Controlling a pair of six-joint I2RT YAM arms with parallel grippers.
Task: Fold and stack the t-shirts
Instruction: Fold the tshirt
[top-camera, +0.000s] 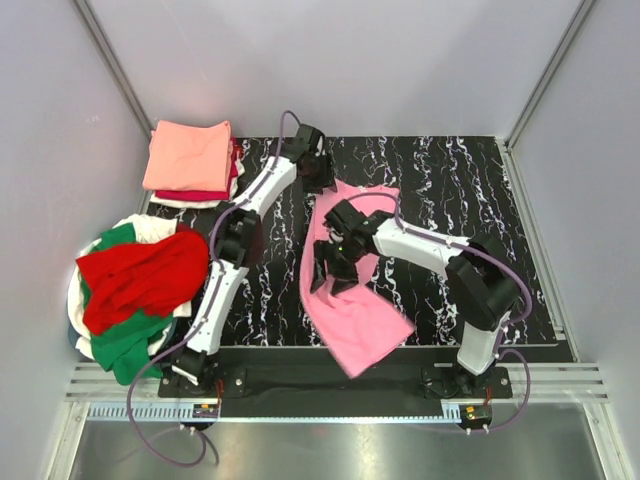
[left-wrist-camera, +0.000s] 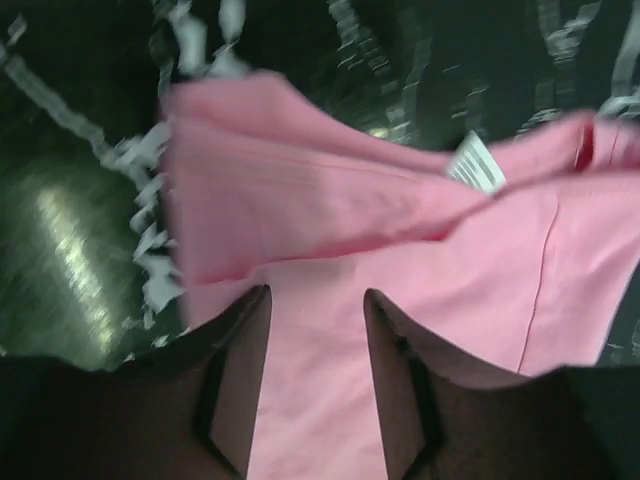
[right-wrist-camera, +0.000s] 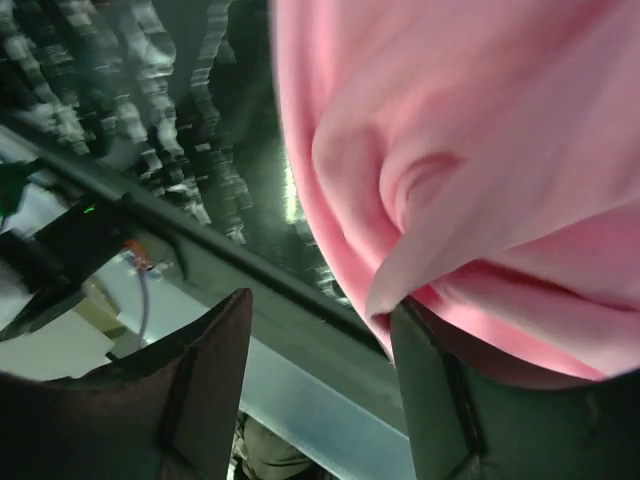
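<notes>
Cloth first — the bubblegum-pink short-sleeved tee (top-camera: 362, 325) lies on the black marbled table (top-camera: 450, 180). We see the left gripper (left-wrist-camera: 316, 295) parted over it near the white neck label (left-wrist-camera: 475, 165) — the right gripper (right-wrist-camera: 320, 305) parted too, a fold touching one finger (right-wrist-camera: 430, 400).

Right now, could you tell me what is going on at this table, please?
Both arms are working on the pink t-shirt, which lies rumpled on the black mat. The left gripper hangs over its collar end by the white label, the right gripper at a bunched edge. Both sets of jaws stand apart. A folded stack topped with salmon-orange sits far left. A heap of red, green and white shirts lies unfolded nearer the arms.
</notes>
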